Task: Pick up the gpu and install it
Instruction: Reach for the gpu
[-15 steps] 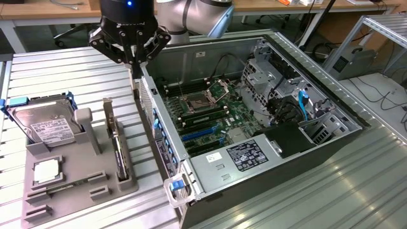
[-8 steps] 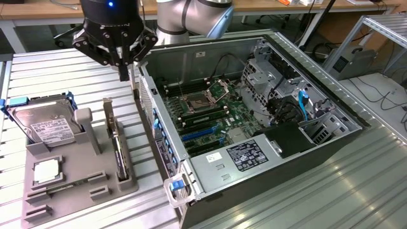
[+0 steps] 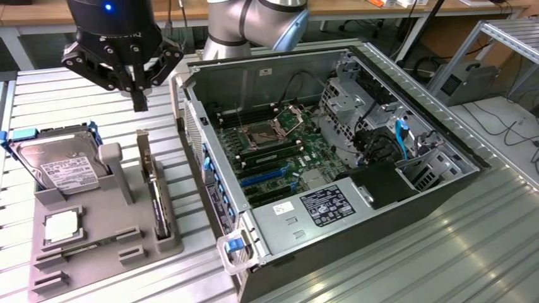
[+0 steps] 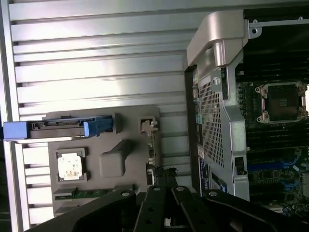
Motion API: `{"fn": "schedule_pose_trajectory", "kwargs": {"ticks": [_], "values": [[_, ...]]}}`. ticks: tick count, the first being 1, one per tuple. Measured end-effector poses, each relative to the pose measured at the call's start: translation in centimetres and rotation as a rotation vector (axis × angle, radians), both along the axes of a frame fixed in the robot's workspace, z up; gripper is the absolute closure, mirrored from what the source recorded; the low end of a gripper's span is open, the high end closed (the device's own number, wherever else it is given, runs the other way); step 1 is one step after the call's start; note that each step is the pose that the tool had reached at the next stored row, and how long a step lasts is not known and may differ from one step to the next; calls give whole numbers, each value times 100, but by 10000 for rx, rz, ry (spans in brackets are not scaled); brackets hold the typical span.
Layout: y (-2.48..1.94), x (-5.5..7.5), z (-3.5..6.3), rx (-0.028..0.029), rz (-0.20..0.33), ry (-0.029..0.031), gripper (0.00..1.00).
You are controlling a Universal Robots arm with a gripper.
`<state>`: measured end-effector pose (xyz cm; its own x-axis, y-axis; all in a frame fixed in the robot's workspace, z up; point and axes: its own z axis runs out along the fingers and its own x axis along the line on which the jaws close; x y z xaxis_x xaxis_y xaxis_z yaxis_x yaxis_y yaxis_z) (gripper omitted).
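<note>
Currently the end effector (image 3: 140,103) hangs with its fingers pressed together and nothing between them. It is over the slatted metal desk (image 3: 379,265), just past the far end of the grey holder (image 3: 110,252) and close to the corner of the open computer case (image 3: 337,158).

The graphics card (image 3: 158,202) is not yet picked up. It stands on its long edge in a slot at the side of the holder nearest the case, with its silver bracket (image 3: 143,158) at the end closest to the end effector. In the wrist view the card (image 4: 151,145) shows edge-on as a thin line, and the closed fingers of the end effector (image 4: 163,180) sit near one end of it but not touching it. A hard drive (image 3: 63,167) in a blue frame stands upright in the same holder, and a processor chip (image 3: 63,227) lies flat near it. Inside the case, the blue slots on the motherboard (image 3: 261,180) look empty.

The card is probably light and stiff, a rigid board that will not sag, but also fragile, with small parts on its faces. Because it is so thin, the best hold seems to be a pinch across its thickness on the upper edge near the middle of its length. That keeps it level and keeps the grip away from the bracket and the connector edge hidden in the slot. Smooth faces could let it slip or tilt in a grip near one end.
</note>
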<state>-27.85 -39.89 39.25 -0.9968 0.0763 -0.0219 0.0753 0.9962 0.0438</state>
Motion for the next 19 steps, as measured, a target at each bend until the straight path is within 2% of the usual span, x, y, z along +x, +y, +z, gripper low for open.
{"fn": "schedule_pose_trajectory", "kwargs": {"ticks": [11,15,19], "values": [[-4,-31,-1,1,-2,7,89],[-36,-32,-1,1,-1,7,89],[-86,-35,-1,1,0,7,89]]}}
